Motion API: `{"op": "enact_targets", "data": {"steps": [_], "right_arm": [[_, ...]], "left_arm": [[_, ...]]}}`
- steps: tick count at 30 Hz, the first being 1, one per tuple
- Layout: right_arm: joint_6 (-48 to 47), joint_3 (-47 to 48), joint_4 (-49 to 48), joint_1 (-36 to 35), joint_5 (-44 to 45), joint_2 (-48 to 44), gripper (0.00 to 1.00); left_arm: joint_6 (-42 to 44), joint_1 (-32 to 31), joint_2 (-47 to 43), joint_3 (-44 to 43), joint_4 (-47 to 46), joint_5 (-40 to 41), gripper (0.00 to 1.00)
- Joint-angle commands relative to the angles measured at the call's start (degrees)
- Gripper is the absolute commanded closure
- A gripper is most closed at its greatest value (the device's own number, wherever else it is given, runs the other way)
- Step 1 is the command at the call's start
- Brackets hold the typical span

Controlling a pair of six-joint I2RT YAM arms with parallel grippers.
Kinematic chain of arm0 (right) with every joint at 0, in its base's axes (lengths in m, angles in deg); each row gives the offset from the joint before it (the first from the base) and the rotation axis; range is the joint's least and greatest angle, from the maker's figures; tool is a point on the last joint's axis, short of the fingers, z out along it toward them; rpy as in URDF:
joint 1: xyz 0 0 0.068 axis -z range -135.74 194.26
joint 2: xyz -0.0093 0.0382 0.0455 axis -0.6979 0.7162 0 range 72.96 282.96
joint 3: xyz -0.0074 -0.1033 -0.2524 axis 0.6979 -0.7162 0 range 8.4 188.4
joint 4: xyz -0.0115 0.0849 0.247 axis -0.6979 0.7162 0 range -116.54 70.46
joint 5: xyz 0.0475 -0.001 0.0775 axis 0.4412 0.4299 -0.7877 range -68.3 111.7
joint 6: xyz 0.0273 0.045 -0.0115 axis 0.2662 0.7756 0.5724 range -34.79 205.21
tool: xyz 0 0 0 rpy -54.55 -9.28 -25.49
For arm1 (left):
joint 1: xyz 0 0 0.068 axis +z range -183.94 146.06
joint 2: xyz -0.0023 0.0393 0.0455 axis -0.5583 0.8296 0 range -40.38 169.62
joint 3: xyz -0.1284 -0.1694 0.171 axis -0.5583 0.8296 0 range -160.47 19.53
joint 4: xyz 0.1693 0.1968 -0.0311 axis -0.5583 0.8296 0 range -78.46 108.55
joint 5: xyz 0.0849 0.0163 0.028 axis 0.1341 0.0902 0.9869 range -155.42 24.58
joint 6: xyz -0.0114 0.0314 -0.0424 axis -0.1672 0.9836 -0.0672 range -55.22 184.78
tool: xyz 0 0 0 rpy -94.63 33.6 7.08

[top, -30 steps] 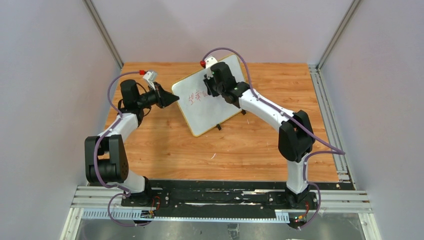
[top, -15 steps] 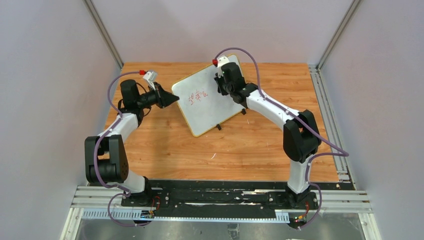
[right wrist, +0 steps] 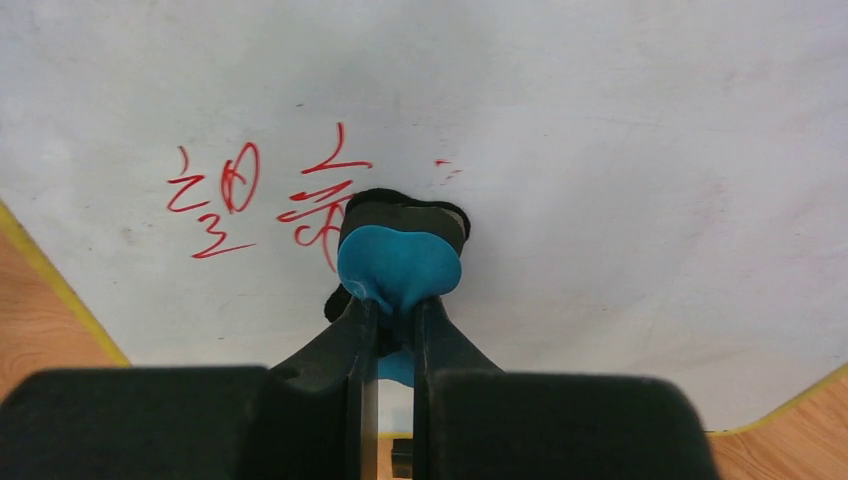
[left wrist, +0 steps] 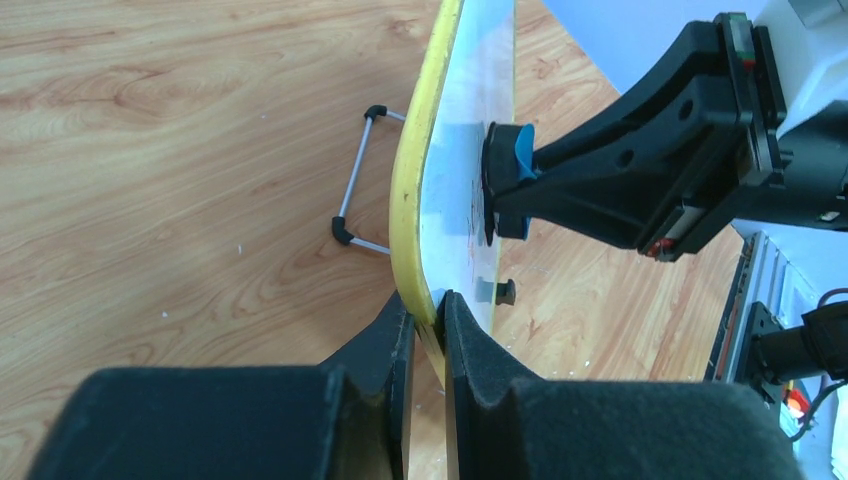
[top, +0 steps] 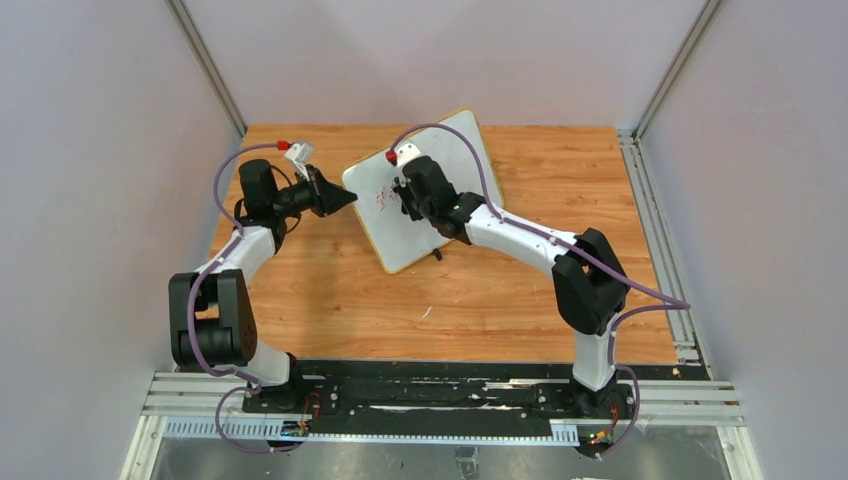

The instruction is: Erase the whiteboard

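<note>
obstacle: whiteboard [top: 392,238] propped far-centre | open: table [top: 480,300] nearer, rightward

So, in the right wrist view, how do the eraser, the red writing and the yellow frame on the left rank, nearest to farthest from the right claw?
1. eraser: gripped in the right claw, in the middle.
2. red writing: on the whiteboard, just left of the eraser.
3. yellow frame: far left, at the board's edge.
</note>
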Motion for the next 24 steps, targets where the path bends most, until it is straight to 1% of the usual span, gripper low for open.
{"op": "enact_targets", "data": {"steps": [1, 3, 8, 18, 24], "right_arm": [[1.24, -1.37, -1.27, -2.15, -1.76, 0.48, 0.99], [0.52, -1.03, -0.84, -1.71, -0.18, 0.88, 0.99], [0.17, -1.04, 0.04, 1.13, 0.64, 2.14, 0.99], [-0.15, -4.48, 0.36, 10.36, 0.12, -1.34, 0.99], [-1.31, -2.9, 1.36, 12.1, 0.28, -1.88, 0.99]], "left_arm": [[5.35, -0.15, -0.65, -0.24, -0.51, 0.99, 1.0], [5.34, -0.15, -0.59, -0.23, -0.51, 0.9, 1.0], [5.27, -0.17, -0.7, -0.23, -0.51, 0.92, 1.0], [5.88, -0.11, -0.53, -0.62, 0.29, 1.01, 1.0], [5.88, -0.11, -0.59, -0.58, 0.28, 0.99, 1.0]]}}
